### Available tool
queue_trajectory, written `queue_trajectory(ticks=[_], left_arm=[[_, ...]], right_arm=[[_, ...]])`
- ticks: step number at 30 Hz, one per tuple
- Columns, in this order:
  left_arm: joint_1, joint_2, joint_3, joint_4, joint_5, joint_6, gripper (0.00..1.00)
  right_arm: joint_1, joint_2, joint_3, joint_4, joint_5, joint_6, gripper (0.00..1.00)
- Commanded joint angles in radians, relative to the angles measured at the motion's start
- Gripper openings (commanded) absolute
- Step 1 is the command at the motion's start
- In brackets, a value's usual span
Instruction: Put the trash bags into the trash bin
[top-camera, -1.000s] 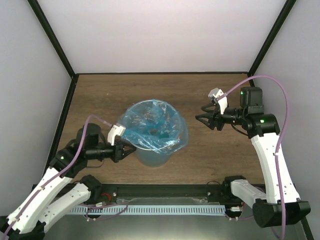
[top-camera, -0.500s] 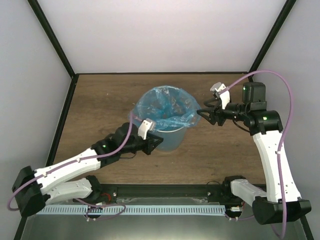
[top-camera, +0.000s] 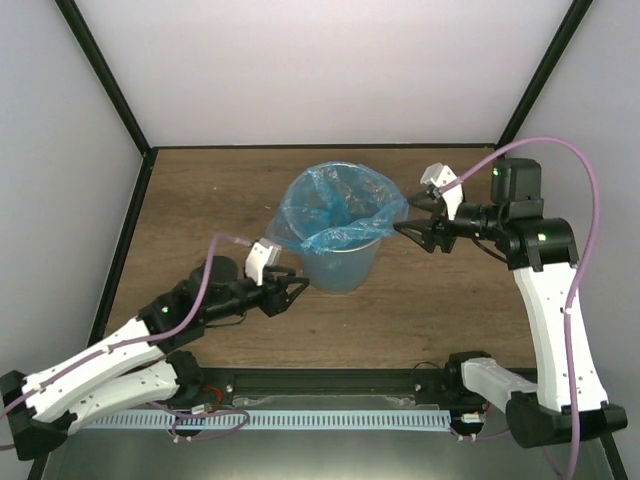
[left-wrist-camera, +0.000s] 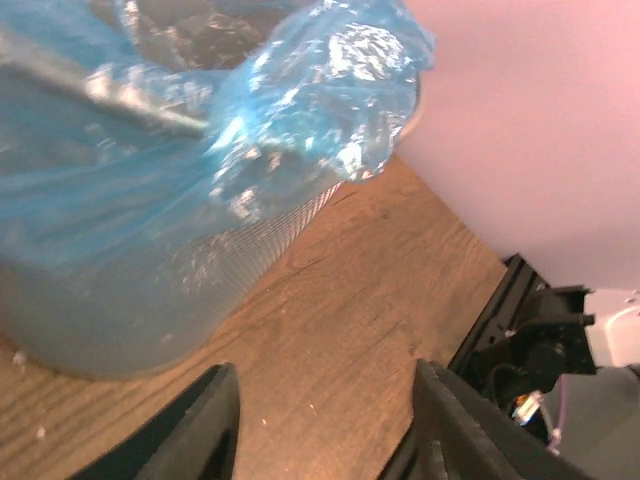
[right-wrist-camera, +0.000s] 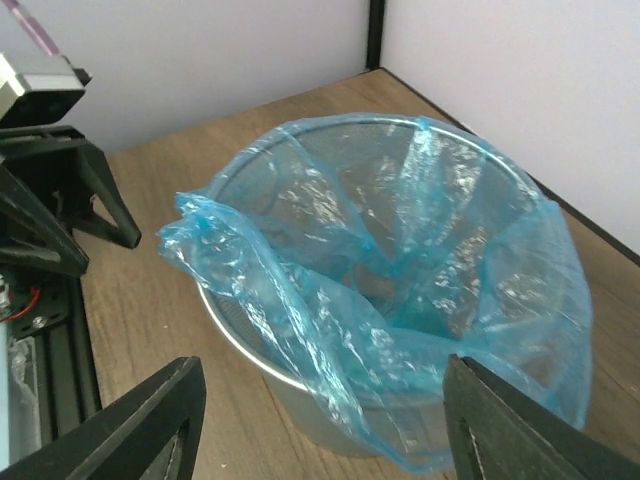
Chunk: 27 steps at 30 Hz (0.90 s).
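Loosely, bag (top-camera: 335, 205) over bin (top-camera: 340, 272) rim

Both arms have white shell links with black joints and bases: left arm (top-camera: 100, 360), right arm (top-camera: 552, 320). Small green light (top-camera: 497, 171) on the joint housings. A thin purple cable (top-camera: 560, 152) loops along each arm to a white wrist block (top-camera: 437, 180). Fingers (right-wrist-camera: 135, 425) black, matte, wedge-shaped, flat-faced

Bright, even, soft light.
Glare speckles the trash bag (left-wrist-camera: 340, 60) toward 12 o'clock; left wrist view perhaps slightly blurred.
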Motion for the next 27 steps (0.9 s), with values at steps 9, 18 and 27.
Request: queue_trajectory(ticks=[9, 18, 27], left_arm=[[-0.004, 0.030, 0.326, -0.339, -0.180, 0.223, 0.79], [-0.003, 0.102, 0.366, -0.283, -0.148, 0.241, 0.80], [-0.003, 0.075, 0.342, -0.282, -0.169, 0.235, 0.80]], right_arm=[[0.315, 0.211, 0.113, -0.052, 0.205, -0.096, 0.68], [0.348, 0.262, 0.115, 0.004, 0.267, -0.076, 0.64], [0.352, 0.272, 0.092, 0.012, 0.255, -0.087, 0.43]])
